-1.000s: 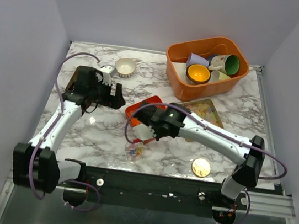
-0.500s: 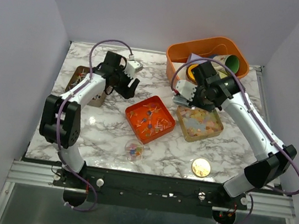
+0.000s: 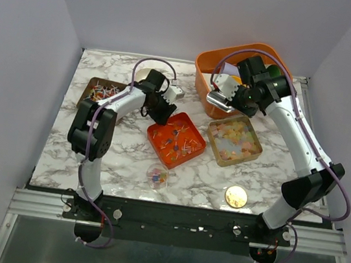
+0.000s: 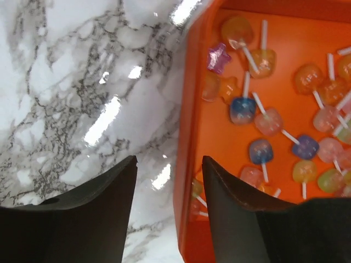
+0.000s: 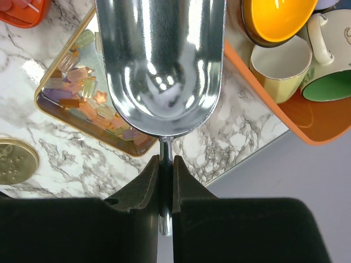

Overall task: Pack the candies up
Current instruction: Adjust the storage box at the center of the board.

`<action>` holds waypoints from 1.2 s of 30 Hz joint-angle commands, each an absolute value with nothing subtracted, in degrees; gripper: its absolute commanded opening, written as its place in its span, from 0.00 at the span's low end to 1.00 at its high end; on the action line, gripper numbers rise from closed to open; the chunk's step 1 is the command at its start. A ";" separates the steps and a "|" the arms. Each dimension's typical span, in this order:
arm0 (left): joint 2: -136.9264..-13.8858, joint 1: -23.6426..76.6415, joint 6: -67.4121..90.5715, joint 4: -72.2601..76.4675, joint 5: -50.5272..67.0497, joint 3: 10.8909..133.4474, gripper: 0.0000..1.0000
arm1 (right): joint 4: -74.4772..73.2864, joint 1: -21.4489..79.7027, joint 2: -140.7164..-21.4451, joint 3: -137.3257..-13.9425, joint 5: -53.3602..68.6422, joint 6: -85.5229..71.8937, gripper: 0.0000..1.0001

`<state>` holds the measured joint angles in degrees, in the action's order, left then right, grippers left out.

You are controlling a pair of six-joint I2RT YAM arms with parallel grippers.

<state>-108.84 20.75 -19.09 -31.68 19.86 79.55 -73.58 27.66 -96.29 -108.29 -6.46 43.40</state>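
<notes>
Top view: the orange tray [image 3: 193,129] of lollipops [image 3: 175,139] lies mid-table. Your left gripper [image 3: 164,109] sits at its far-left corner. Just right of the orange tray is a gold tray [image 3: 215,145] of pastel gummies [image 3: 234,140]. Farther back, your right gripper [image 3: 236,95] holds a metal scoop [image 3: 218,100] beside an orange bin [image 3: 203,76] of cups. A small clear pot [image 3: 157,176] with a few candies stands just in front of the orange tray. The risk here is that any shove on the orange tray could push it into the gold tray or the pot.

Left wrist view: the left gripper [image 4: 168,164] stands parted astride the orange tray's wall. One finger is over the marble table [image 4: 82,82] outside the wall, the other over the tray floor inside. Nothing is pinched, and you cannot tell whether either finger touches the wall. Some lollipops [image 4: 258,109] lie right against the inner side. If you clamp here, a stick or sweet may get trapped or crushed. If you lift by one corner, the tray could tilt and spill its load.

Right wrist view: the right gripper [image 5: 165,161] is squeezed tight on the scoop's thin handle, and the scoop bowl [image 5: 164,66] is empty. The gummies [image 5: 82,87] show below its left side. The cups [image 5: 274,66] sit close on the side away from the orange tray. That thin handle looks likely to twist in the grip once you dig in. The gold tray's low rim could let gummies slide out onto the table. A wide swing could knock the cups.
</notes>
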 commanded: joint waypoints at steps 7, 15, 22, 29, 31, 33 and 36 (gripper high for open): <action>-114.70 20.57 -5.28 -32.78 16.18 87.28 0.13 | -73.74 27.42 -97.12 -109.95 -6.24 42.28 0.01; -115.57 19.60 7.46 -33.04 7.04 87.54 0.00 | -73.65 27.07 -98.00 -110.21 -6.33 42.19 0.01; -117.95 19.51 12.74 -33.66 0.01 89.65 0.00 | -73.65 27.07 -98.61 -110.74 -6.68 42.01 0.01; -120.06 19.42 17.93 -35.07 -6.50 95.44 0.00 | -73.74 27.16 -98.96 -110.65 -7.29 41.92 0.01; -120.32 19.25 17.49 -34.63 -5.45 96.93 0.12 | -73.74 27.16 -99.23 -110.57 -7.64 41.84 0.01; -120.24 19.07 17.31 -34.63 -4.40 97.38 0.48 | -73.65 27.16 -99.32 -110.74 -7.65 41.84 0.01; -117.78 18.28 13.90 -35.41 2.54 96.16 0.76 | -73.57 27.16 -99.32 -111.00 -8.00 41.84 0.01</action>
